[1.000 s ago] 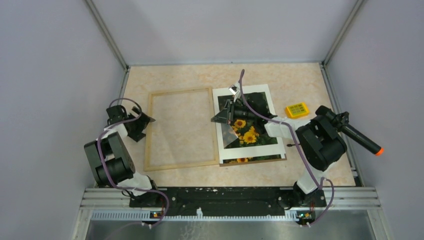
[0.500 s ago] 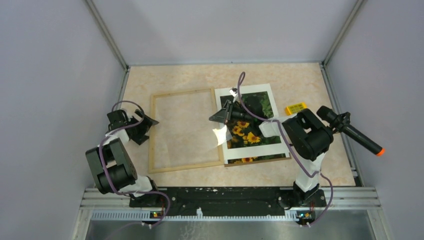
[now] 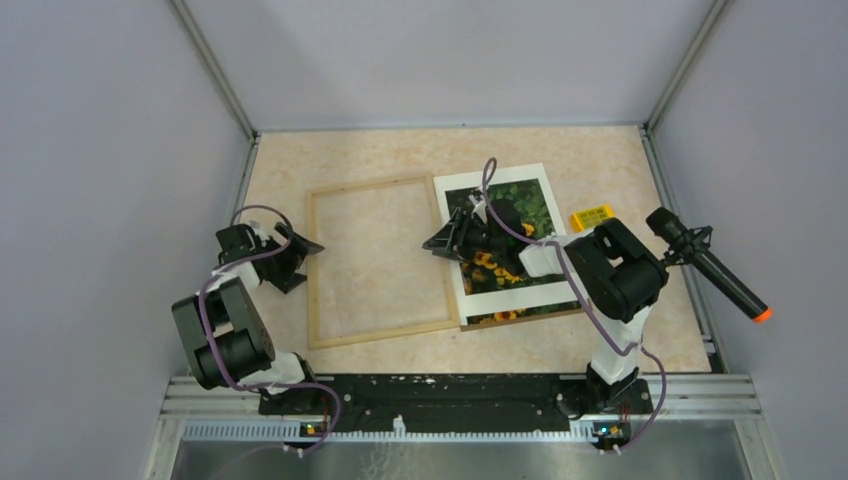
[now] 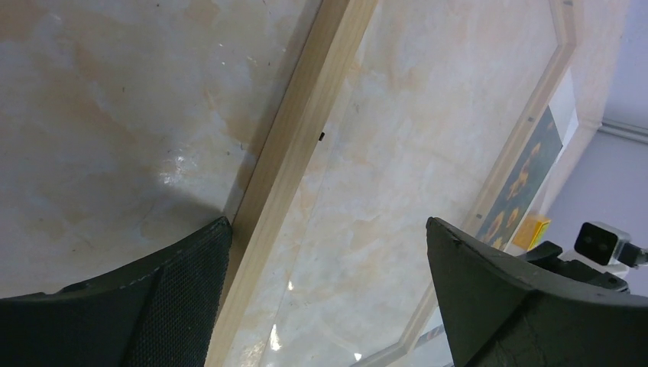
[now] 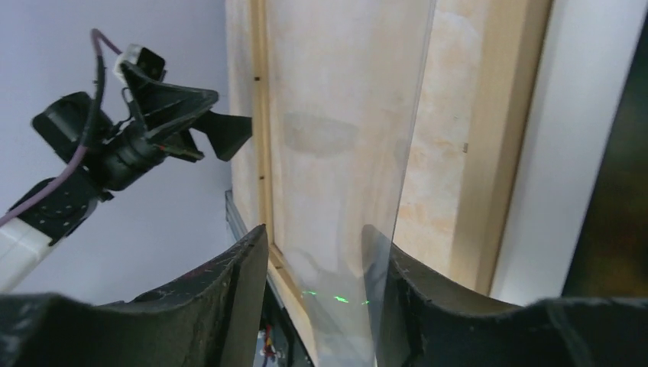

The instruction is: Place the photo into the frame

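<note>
The light wood frame (image 3: 375,262) lies flat left of centre, with a clear pane (image 5: 344,138) tilted over its opening. The sunflower photo (image 3: 522,208) lies to its right under a white mat (image 3: 510,298). My right gripper (image 3: 445,243) hovers over the frame's right rail (image 5: 489,138). In the right wrist view this gripper (image 5: 315,237) is open, and the pane's edge stands between the fingers, close to the right one. My left gripper (image 3: 300,260) is open and straddles the frame's left rail (image 4: 298,153), holding nothing. Its wrist view shows the left finger against the rail's outer side.
A small yellow block (image 3: 592,217) lies right of the photo. A black stick with an orange tip (image 3: 715,275) points along the right wall. A brown board edge (image 3: 520,318) shows under the mat. Grey walls close in the table on three sides.
The right gripper's jaws have parted from the clear pane. The frame and the photo stack have shifted and turned a little to the right. The left gripper has edged toward the frame's left rail.
</note>
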`<state>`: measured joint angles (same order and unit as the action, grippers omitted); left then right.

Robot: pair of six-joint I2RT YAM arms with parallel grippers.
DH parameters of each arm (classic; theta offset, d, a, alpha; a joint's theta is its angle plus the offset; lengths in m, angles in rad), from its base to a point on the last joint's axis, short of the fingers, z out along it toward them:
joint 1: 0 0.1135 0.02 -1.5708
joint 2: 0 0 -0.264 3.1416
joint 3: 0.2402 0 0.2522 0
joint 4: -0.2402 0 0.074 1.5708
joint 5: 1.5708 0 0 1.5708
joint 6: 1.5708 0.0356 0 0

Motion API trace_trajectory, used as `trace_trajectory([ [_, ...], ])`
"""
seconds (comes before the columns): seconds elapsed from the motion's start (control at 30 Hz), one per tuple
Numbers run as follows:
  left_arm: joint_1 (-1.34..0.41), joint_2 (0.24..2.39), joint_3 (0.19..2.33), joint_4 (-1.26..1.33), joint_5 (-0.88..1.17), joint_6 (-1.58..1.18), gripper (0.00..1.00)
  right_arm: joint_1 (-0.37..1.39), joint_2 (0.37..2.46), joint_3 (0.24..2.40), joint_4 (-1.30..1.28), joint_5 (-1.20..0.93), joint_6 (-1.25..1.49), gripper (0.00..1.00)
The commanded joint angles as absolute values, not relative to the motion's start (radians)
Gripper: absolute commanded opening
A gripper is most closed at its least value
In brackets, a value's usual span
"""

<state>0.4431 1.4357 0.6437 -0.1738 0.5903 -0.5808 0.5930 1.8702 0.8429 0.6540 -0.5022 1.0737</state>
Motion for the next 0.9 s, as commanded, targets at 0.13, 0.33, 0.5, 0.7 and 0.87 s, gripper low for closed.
trace_trajectory([
  [0.13,0.444,1.452,0.684,-0.203,0.671,-0.562,0.99,0.544,1.824,0.858,0.542,-0.656,0.988,0.49],
  [0.33,0.445,1.452,0.7,-0.221,0.655,-0.519,0.99,0.51,1.834,0.843,0.556,-0.712,1.0,0.26],
  [0.5,0.445,1.462,0.706,-0.21,0.659,-0.512,0.99,0.518,1.885,0.839,0.693,-0.712,1.0,0.26],
  [0.7,0.445,1.467,0.702,-0.191,0.665,-0.499,0.99,0.518,1.933,0.78,0.953,-0.712,1.0,0.26],
  [0.87,0.446,1.462,0.691,-0.16,0.71,-0.509,0.99,0.52,2.024,0.749,1.177,-0.712,1.0,0.26],
])
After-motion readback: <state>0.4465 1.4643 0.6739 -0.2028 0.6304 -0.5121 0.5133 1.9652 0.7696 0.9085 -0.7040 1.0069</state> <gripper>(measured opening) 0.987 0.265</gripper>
